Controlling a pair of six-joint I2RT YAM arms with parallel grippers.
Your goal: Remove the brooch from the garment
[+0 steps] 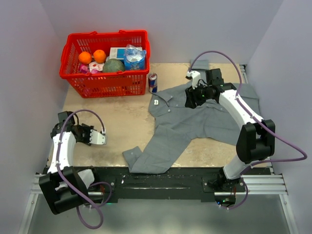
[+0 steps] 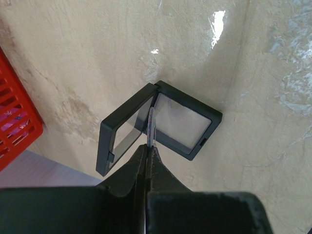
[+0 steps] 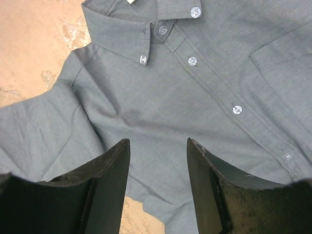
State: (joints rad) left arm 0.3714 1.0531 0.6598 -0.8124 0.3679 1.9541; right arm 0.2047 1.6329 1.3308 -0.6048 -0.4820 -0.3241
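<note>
Right claw [image 3: 158, 146] hangs released, jaws apart and empty, just over the garment [image 3: 146, 92] below its collar [image 3: 124, 22]. Left claw [image 2: 148, 148] is clenched tight at an open black case [image 2: 187, 124], well apart on the table [image 2: 97, 48]. The brooch is likely the small white piece on the collar, near the pale buttons [image 3: 192, 61]. Expect a small, light, hard disc on soft, limp cloth. Pinch its rim, and reckon the cloth lifts with it unless pinned down.

left arm [image 1: 63, 146]: folded, well left of the garment [image 1: 185, 126] | left gripper [image 2: 148, 146]: fingers pressed together | right arm [image 1: 239, 109]: reaching across the garment | right gripper [image 3: 158, 146]: jaws apart, empty, over the garment's chest
</note>
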